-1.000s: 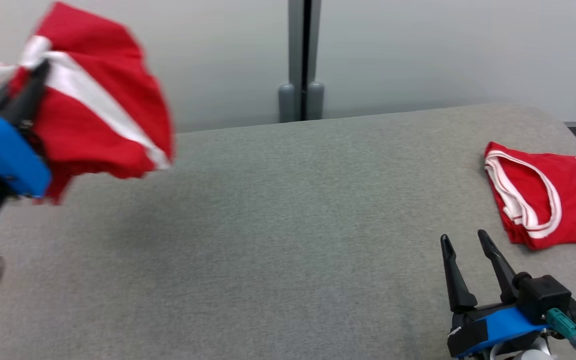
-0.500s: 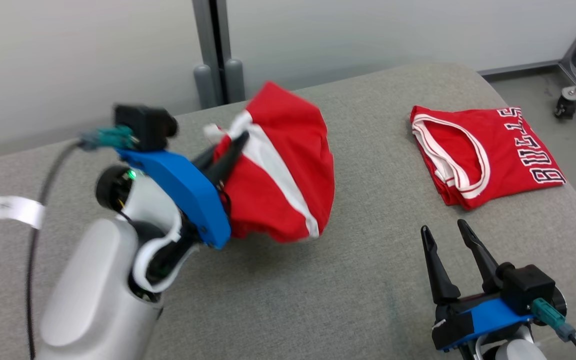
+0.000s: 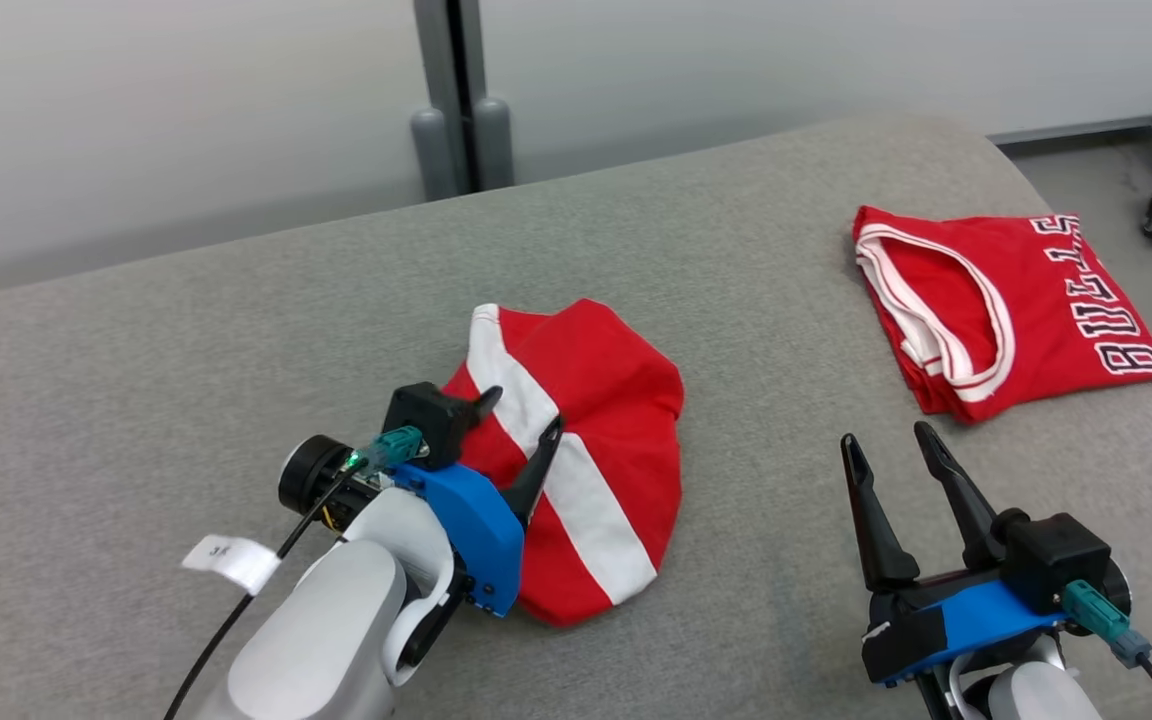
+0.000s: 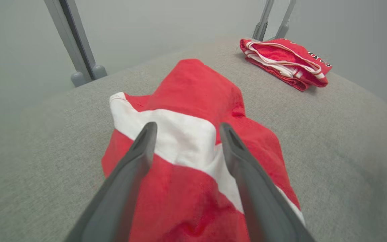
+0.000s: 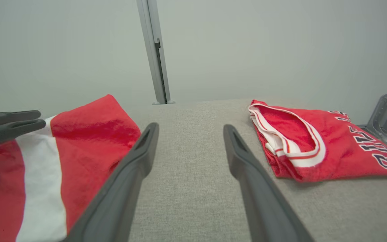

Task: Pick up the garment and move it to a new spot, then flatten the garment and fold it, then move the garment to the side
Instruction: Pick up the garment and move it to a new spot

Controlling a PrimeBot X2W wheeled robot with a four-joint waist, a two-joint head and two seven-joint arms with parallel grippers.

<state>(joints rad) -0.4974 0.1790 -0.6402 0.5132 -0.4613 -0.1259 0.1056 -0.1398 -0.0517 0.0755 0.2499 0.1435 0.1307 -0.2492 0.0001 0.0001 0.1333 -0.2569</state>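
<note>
The red garment (image 3: 586, 440), crossed by a white stripe, is seen crumpled on the grey padded surface (image 3: 236, 350) near the middle of the head view. The left gripper (image 3: 524, 412) is held over the garment's 8 o'clock edge, its fingers spread apart with nothing clamped between them. The right gripper (image 3: 884, 436) is parked at 4 o'clock from the garment, well apart, fingers likewise spread and empty. At 2 o'clock a folded red jersey (image 3: 1006, 320) is laid, lettered "BULLS" in dark, white-edged capitals. A white tag (image 3: 232, 562) is seen beside the left forearm (image 3: 321, 640); its print cannot be read.
</note>
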